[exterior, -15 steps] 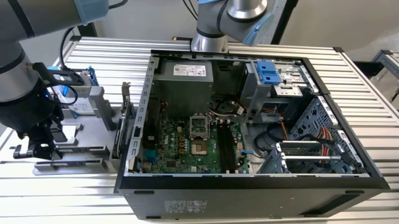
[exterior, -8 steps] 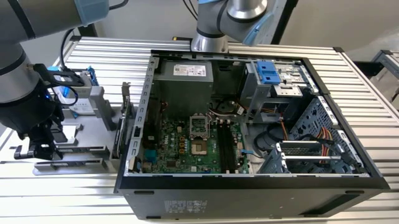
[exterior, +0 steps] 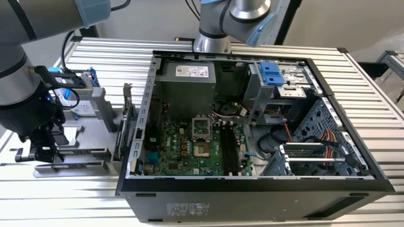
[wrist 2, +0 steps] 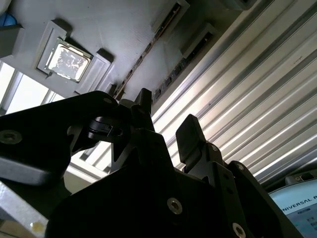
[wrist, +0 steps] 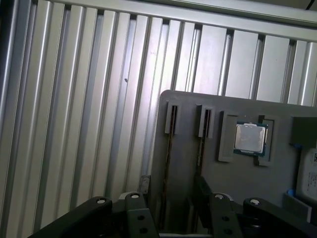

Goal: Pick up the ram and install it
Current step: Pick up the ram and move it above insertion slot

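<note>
In the first wrist view a ram (wrist: 169, 148) stands on edge in a narrow slot of the grey fixture tray (wrist: 237, 183), and a second ram stick (wrist: 201, 144) stands in the slot beside it. My gripper (wrist: 167, 208) hangs just above the tray, open, with its fingers (wrist: 134, 204) either side of the first stick's line and not touching it. The second wrist view shows the two black fingertips (wrist 2: 190, 132) apart, with the slotted ram edges (wrist 2: 148, 49) beyond them. In the exterior view my gripper (exterior: 39, 152) is low over the tray, left of the open computer case (exterior: 252, 187).
A square silver processor (wrist: 250, 138) sits in a pocket of the tray beside the ram slots. A drive with a blue bracket (exterior: 74, 81) stands at the tray's far end. The motherboard (exterior: 196, 146) lies open in the case. A ribbed metal table (wrist: 74, 99) surrounds everything.
</note>
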